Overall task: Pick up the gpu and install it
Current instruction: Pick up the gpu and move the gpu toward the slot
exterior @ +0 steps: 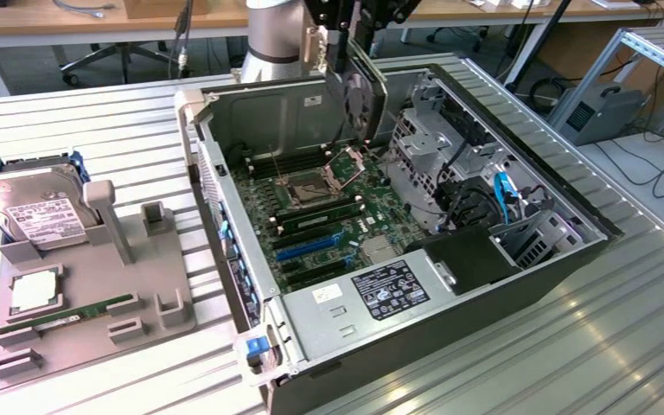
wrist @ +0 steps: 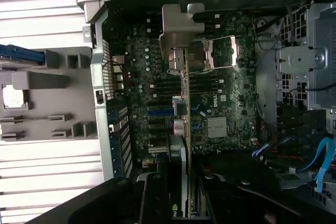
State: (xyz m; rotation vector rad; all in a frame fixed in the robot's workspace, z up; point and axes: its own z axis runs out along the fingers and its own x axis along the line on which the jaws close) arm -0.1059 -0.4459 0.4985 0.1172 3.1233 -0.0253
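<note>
GPU (wrist: 181, 35) hangs edge-down between the gripper's fingers (wrist: 155, 198), which clench it from both faces. The gripper (wrist: 184, 205) is therefore grasping the card, held in the air over the open computer case (exterior: 211, 147) and touching nothing inside. The step in hand, as I judge it, is bringing the card over the motherboard (wrist: 220, 103) to its slot. Looking straight down the card, the wrist view shows it as a thin line running across the blue expansion slots (wrist: 160, 113) rather than along them. Doing this well therefore means turning it until the long edge lies parallel with a slot. The silver end bracket should face the case's perforated rear wall, and the card should be level so neither end dips first. Beyond the card's far end lies the CPU socket (wrist: 220, 51) with its frame raised, worth keeping clear of. That view gives little sense of height; the exterior view supplies it. There the GPU (exterior: 358, 86) sits well above the board under the gripper (exterior: 361, 22), near the drive cage (exterior: 436, 138). Farther off, on the exterior view's left, a grey parts holder (exterior: 90, 337) bears a hard drive (exterior: 38, 212) and a RAM stick (exterior: 67, 316).
</note>
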